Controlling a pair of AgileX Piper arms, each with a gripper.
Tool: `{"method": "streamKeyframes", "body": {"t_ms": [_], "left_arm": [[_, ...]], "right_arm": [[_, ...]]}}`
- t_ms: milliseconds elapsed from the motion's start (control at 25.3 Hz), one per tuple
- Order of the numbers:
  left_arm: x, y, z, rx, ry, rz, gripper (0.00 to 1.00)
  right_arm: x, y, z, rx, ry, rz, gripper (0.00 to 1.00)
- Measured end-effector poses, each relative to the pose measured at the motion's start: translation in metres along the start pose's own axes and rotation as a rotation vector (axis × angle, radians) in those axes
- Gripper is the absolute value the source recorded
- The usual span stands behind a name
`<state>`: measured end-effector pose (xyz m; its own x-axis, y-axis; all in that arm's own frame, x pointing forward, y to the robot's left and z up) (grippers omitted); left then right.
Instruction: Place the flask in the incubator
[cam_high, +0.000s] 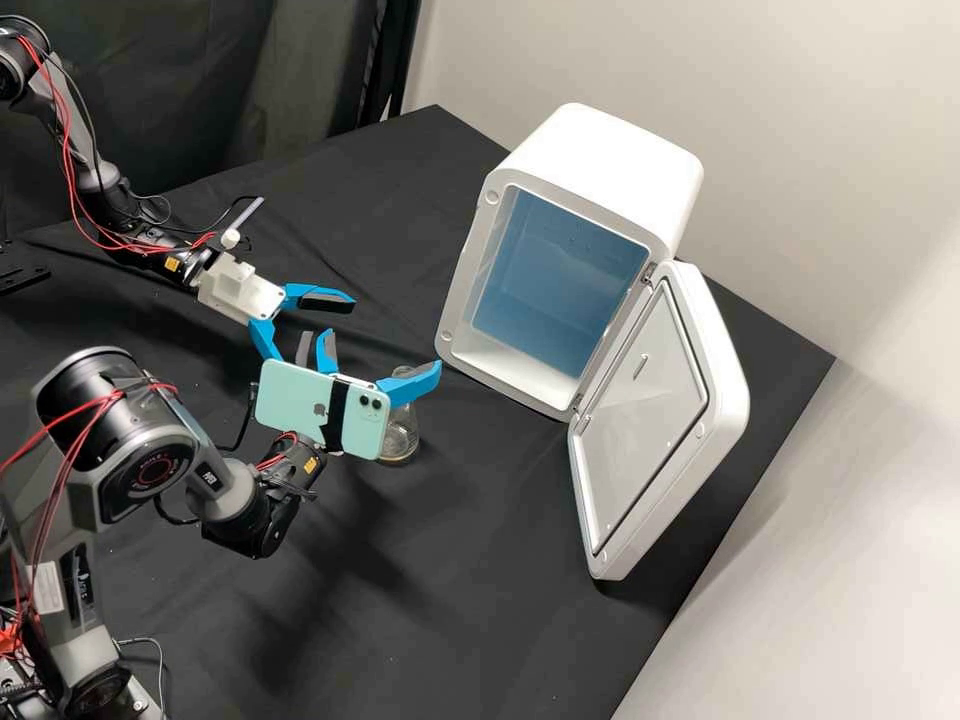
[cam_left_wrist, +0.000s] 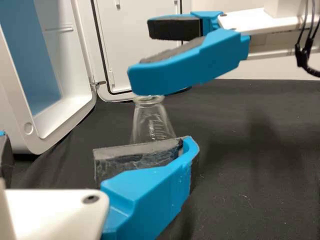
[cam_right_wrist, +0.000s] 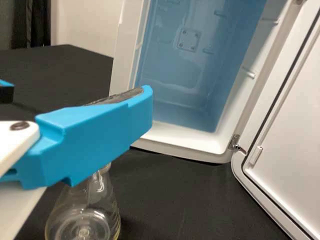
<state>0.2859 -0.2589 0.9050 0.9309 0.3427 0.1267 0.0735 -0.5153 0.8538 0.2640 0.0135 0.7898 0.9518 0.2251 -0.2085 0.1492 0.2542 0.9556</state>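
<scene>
Black cloth-covered bench (cam_high: 470, 590), pale wall behind.

Item 1: clear conical flask (cam_high: 398, 440). It stood upright on the cloth near the bench's middle, with a yellowish tint at its base.

Item 2: white incubator (cam_high: 610, 160), blue inside. It was near the flask, at 2 o'clock from it in the high view. Its door (cam_high: 655, 420) hung wide open at the incubator's 5 o'clock.

Item 3: right gripper (cam_high: 380, 352). Its fingers were spread apart, with one blue finger just over the flask's neck. Contact could not be told.

Item 4: left gripper (cam_high: 313, 330). Its fingers were likewise apart and held nothing. It was at 10 o'clock from the flask, close beside the right gripper.
</scene>
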Motion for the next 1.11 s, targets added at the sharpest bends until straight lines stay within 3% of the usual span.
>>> {"method": "streamKeyframes", "body": {"t_ms": [356, 554, 673, 792, 871, 950, 1108], "left_arm": [[-0.002, -0.0022, 0.0, -0.003, 0.001, -0.009, 1.0], [-0.002, -0.0022, 0.0, -0.003, 0.001, -0.009, 1.0], [-0.002, -0.0022, 0.0, -0.003, 0.001, -0.009, 1.0], [-0.002, -0.0022, 0.0, -0.003, 0.001, -0.009, 1.0], [-0.002, -0.0022, 0.0, -0.003, 0.001, -0.009, 1.0], [-0.002, -0.0022, 0.0, -0.003, 0.001, -0.009, 1.0], [-0.002, -0.002, 0.0, -0.003, 0.001, -0.008, 1.0]], "right_arm": [[0.0, 0.0, 0.0, -0.003, 0.0, -0.007, 1.0], [0.0, -0.006, -0.004, -0.021, 0.048, -0.055, 1.0], [0.0, -0.011, -0.002, -0.013, 0.059, -0.087, 1.0], [0.0, -0.019, 0.005, 0.052, 0.043, -0.128, 1.0], [0.0, -0.024, 0.008, 0.079, 0.043, -0.152, 1.0], [0.0, -0.025, 0.009, 0.107, 0.055, -0.144, 1.0], [0.001, -0.028, 0.01, 0.129, 0.067, -0.139, 1.0]]}}
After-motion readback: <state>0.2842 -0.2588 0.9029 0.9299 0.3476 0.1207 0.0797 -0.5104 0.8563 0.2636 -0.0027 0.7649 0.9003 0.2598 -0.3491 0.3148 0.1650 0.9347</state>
